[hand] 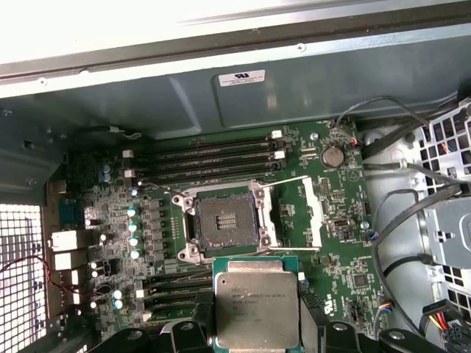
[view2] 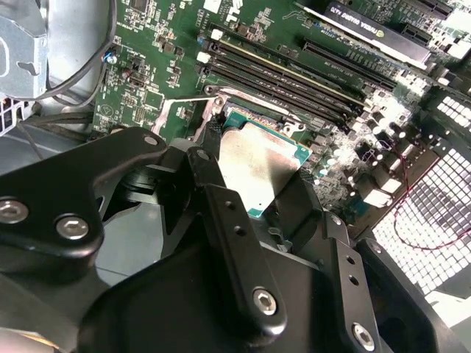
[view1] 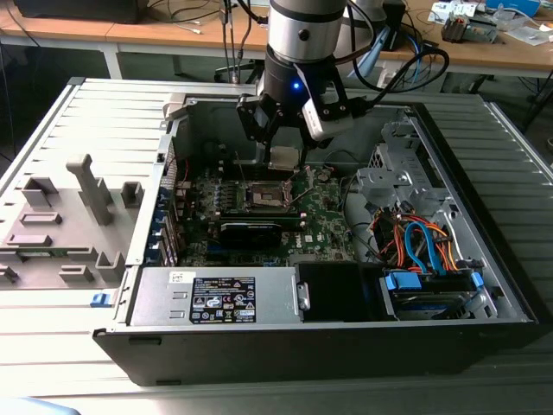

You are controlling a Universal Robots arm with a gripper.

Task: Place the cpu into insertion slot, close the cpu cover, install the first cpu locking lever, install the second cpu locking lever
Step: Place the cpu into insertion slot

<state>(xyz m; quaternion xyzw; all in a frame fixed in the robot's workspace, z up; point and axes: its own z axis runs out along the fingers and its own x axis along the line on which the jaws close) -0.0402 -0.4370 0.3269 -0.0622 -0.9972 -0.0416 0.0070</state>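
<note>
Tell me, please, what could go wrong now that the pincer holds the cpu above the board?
The pincer grips the cpu by its edges, so it might slip and fall on the board. The cpu hangs apart from the open slot; lowered offset or tilted, it could damage the slot.

The arm (view1: 304, 30) ends in a round silvery-grey segment with a dark band beneath it, where a small blue light (view1: 296, 85) glows. Black cables (view1: 442, 59) loop off it toward the exterior view's right. The gripper (view1: 283, 157) is matte black. In the second wrist view its chunky angular links (view2: 110, 184) carry silver socket-head screws (view2: 72, 226) and small round holes.
</note>
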